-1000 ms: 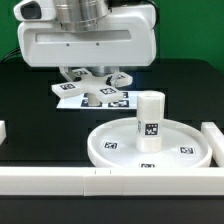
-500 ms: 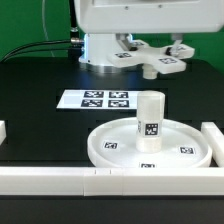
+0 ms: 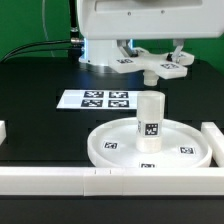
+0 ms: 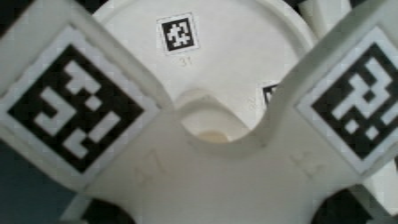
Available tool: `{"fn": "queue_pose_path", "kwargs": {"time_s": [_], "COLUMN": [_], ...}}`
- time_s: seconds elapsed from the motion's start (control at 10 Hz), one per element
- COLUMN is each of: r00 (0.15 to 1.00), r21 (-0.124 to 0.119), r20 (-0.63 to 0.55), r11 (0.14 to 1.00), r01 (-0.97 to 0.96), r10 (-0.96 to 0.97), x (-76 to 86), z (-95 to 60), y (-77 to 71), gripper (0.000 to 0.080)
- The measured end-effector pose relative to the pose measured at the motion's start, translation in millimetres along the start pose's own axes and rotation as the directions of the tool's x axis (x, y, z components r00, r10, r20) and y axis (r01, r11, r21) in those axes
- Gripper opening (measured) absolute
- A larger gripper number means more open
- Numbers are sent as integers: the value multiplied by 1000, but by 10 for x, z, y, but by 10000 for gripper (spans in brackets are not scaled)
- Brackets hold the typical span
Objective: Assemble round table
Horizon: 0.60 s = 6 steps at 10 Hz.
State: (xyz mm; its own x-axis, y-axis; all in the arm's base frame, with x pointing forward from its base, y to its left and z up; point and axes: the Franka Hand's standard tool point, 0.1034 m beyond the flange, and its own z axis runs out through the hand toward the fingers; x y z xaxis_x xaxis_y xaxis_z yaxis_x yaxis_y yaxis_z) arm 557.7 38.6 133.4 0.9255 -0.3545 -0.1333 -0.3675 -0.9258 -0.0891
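The large rimmed round disc (image 3: pixel 150 150) lies at the front of the table with the short cylindrical post (image 3: pixel 149 121) standing upright on its hub. My gripper (image 3: pixel 148 52) is shut on the cross-shaped foot (image 3: pixel 160 64) and holds it in the air behind and above the post, a little toward the exterior view's right. In the wrist view the foot (image 4: pixel 205 160) fills the picture, with its tagged arms spreading to both sides. A white rounded tagged surface (image 4: pixel 178 30) shows beyond it. My fingertips show at the bottom on both sides of the foot.
The marker board (image 3: pixel 95 99) lies flat on the black table behind the disc. Long white border rails run along the front (image 3: pixel 60 180) and at the exterior view's right (image 3: pixel 213 135). A short white block (image 3: pixel 3 130) sits at the left edge.
My gripper has lifted the cross-shaped foot from the marker board and carried it up and toward the exterior view's right. In the last half second it shifted only slightly.
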Motion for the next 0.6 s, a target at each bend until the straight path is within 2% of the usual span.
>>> {"fn": "queue_pose_path", "kwargs": {"time_s": [0.6], "r00": [1000], "r21": [-10], "r20": [0], "r11": [1000], "r01": [2], "r10": [-2], "x": [39], "z": [123], "y": [24], "gripper": [453]}}
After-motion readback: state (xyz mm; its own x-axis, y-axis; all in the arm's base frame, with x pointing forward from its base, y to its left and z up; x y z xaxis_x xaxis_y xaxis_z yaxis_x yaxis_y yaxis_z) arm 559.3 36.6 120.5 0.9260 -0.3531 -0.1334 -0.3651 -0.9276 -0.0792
